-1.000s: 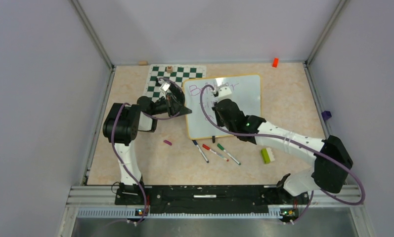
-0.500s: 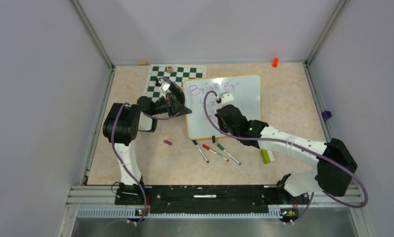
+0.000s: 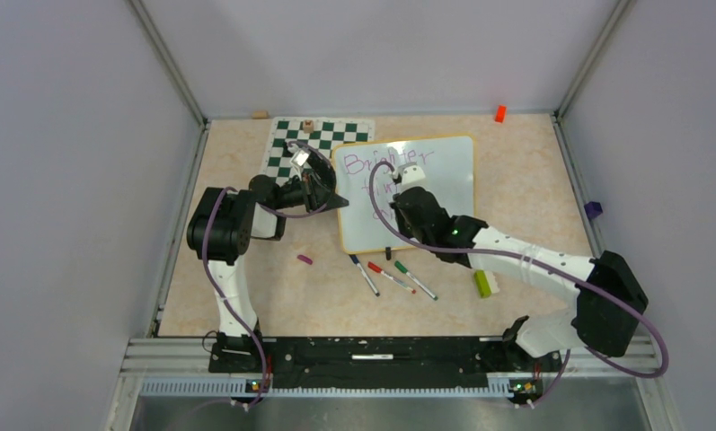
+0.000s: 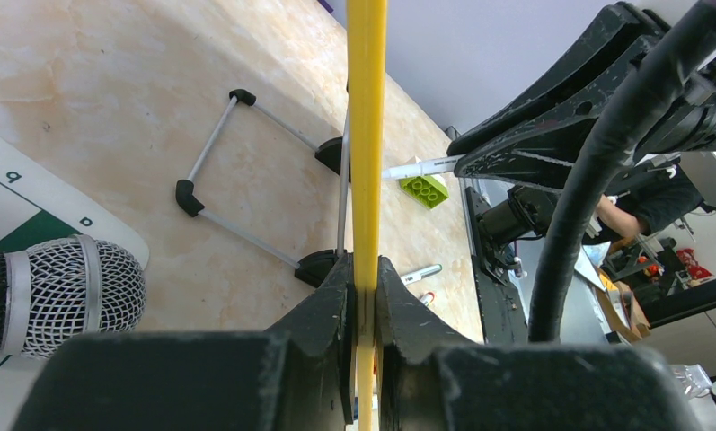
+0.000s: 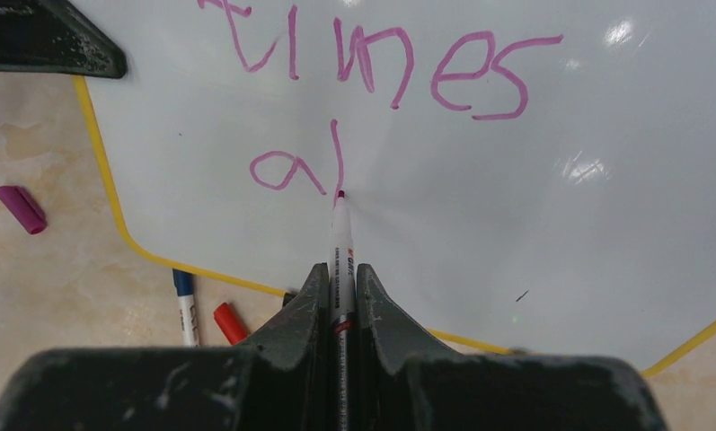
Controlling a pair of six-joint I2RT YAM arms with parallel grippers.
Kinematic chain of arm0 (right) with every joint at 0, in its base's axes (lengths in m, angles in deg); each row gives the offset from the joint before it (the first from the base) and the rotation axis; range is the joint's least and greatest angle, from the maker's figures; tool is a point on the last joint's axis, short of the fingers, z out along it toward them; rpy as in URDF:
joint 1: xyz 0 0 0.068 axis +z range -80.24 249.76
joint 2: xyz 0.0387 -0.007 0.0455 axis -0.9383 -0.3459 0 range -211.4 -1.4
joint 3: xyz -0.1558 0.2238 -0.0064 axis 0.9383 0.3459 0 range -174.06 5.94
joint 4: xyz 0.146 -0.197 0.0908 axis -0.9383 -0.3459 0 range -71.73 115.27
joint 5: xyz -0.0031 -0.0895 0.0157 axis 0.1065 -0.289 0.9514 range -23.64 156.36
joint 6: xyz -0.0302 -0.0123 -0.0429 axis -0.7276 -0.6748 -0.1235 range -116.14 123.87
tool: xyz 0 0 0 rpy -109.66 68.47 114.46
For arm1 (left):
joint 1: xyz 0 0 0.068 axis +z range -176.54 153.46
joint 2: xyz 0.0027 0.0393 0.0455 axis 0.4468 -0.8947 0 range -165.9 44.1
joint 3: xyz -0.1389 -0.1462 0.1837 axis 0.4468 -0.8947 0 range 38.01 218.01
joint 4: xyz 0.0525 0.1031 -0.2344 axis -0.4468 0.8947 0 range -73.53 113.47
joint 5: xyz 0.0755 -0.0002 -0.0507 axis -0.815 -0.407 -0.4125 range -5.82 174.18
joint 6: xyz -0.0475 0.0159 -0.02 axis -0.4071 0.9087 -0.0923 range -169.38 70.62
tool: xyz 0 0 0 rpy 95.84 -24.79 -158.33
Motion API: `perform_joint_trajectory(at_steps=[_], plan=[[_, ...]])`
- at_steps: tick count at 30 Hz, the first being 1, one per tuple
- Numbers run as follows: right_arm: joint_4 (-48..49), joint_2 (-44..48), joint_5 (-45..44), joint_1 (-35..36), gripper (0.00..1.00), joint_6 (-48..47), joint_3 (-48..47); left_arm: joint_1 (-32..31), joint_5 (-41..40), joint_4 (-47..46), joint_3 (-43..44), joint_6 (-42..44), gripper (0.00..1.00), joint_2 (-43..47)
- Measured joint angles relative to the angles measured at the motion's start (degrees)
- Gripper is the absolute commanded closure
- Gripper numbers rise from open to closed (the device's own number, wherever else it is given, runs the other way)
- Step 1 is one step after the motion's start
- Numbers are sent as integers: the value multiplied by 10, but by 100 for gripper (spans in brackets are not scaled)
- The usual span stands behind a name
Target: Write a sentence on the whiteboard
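Note:
The whiteboard (image 3: 448, 180), white with a yellow rim, lies tilted beside the chess mat. Purple writing (image 3: 385, 164) on it reads "Brighter", then "times" (image 5: 381, 54), then an "a" and one upright stroke (image 5: 293, 171). My right gripper (image 3: 397, 202) is shut on a white purple-tipped marker (image 5: 340, 242). Its tip touches the board at the foot of that stroke. My left gripper (image 3: 336, 199) is shut on the board's left yellow rim (image 4: 367, 135); its jaws (image 4: 363, 278) pinch the thin edge.
Blue (image 3: 365, 274), red (image 3: 390, 277) and green (image 3: 415, 280) markers lie just in front of the board. A purple cap (image 3: 304, 259) lies left of them and a green brick (image 3: 484, 283) to their right. The chess mat (image 3: 287, 148) sits behind my left gripper.
My right gripper has moved slightly toward the board's near edge, uncovering more of "Brighter". The left gripper has not moved.

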Motion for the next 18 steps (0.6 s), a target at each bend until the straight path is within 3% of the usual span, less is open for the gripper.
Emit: perform_joint_trajectory(at_steps=[18], plan=[[1, -9, -17, -5, 100, -12, -22, 0, 0, 0, 0, 0, 100, 0]])
